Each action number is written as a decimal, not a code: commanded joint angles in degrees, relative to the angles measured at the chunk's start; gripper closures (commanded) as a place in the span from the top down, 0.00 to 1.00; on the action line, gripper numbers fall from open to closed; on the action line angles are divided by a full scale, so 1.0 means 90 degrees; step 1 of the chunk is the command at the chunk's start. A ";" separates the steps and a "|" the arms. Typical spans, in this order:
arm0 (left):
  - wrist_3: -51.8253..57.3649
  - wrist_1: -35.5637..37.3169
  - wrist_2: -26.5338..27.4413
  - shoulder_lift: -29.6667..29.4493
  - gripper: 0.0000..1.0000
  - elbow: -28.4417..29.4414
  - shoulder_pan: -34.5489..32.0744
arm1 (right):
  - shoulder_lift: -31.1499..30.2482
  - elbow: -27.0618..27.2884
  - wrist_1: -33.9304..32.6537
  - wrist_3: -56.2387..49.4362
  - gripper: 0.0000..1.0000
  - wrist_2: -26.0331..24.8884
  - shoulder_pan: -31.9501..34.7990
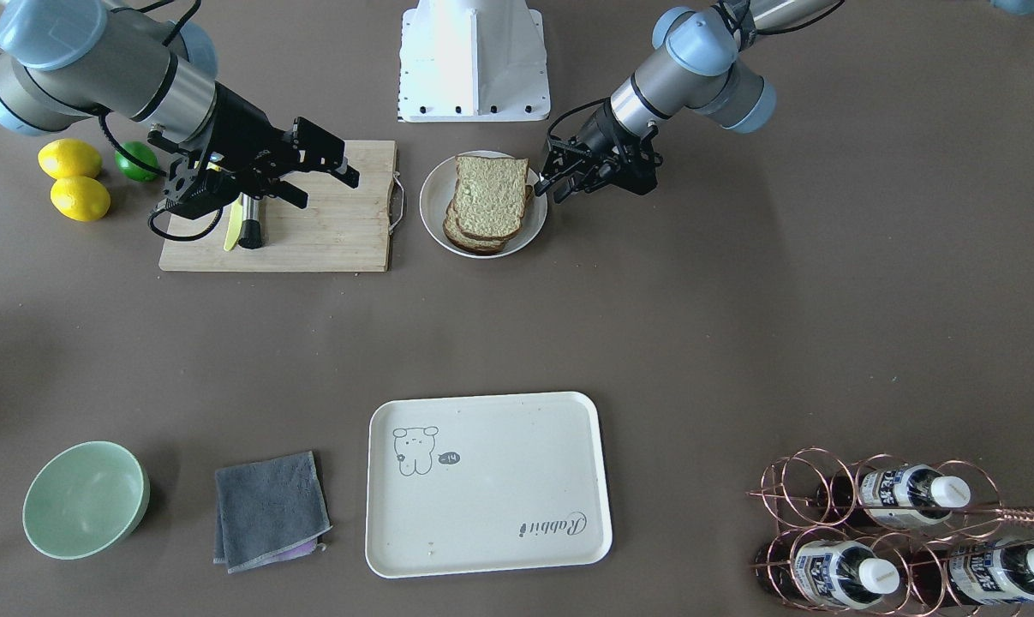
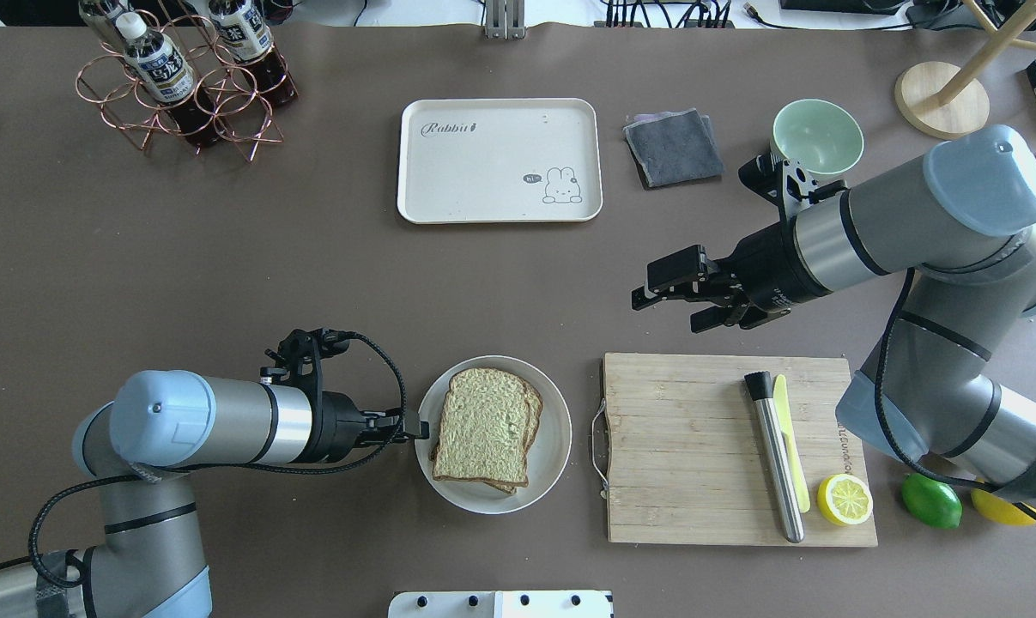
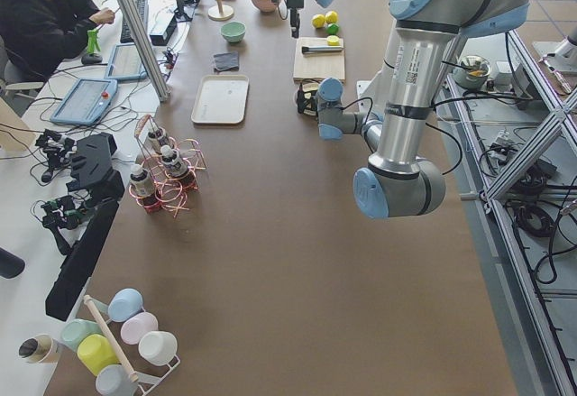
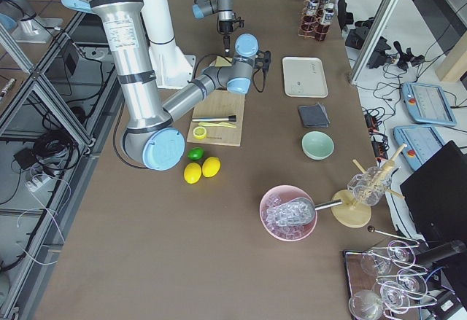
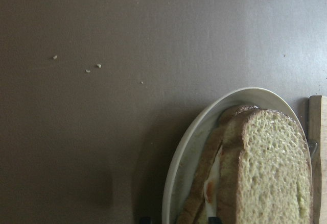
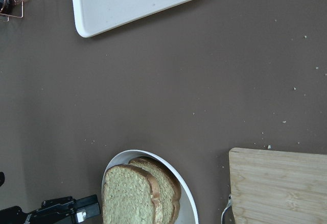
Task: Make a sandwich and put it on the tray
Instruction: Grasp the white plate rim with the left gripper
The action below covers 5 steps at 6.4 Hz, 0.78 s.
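The sandwich [image 2: 483, 427], two greenish-tan slices with dark crust, lies on a round white plate [image 2: 554, 446]. A sliver of white egg [image 5: 211, 183] shows between the slices in the left wrist view. My left gripper [image 2: 419, 427] is low at the plate's left rim, partly closed, with its fingertips just showing on either side of the rim. My right gripper [image 2: 668, 311] is open and empty, in the air past the cutting board's far edge. The cream tray [image 2: 500, 159] with the drawing and "Rabbit" script stands empty at the far middle of the table.
A wooden cutting board [image 2: 698, 446] right of the plate holds a metal rod [image 2: 775, 455], a yellow knife and a lemon half [image 2: 845, 499]. A lime and lemons lie beyond it. A grey cloth [image 2: 672, 146], a green bowl [image 2: 816, 137] and a bottle rack [image 2: 183, 77] stand along the far side.
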 commanded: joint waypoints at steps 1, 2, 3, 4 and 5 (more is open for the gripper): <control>-0.0001 0.0020 0.0130 -0.0036 0.44 0.0091 0.0088 | -0.0012 0.0000 -0.0010 0.0008 0.99 -0.0011 -0.0015; -0.0001 0.0020 0.0140 -0.0075 0.44 0.0168 0.0127 | -0.0012 0.0000 -0.0010 0.0008 0.99 -0.0012 -0.0015; -0.0001 0.0020 0.0247 -0.0124 0.43 0.0217 0.0195 | -0.0012 0.0000 -0.0010 0.0008 0.99 -0.0031 -0.0015; -0.0001 0.0020 0.0306 -0.0144 0.29 0.0218 0.0225 | -0.0012 0.0000 -0.0010 0.0008 0.99 -0.0050 -0.0015; -0.0001 0.0020 0.0306 -0.0144 0.11 0.0218 0.0225 | -0.0012 0.0000 -0.0010 -0.0002 0.99 -0.0051 -0.0015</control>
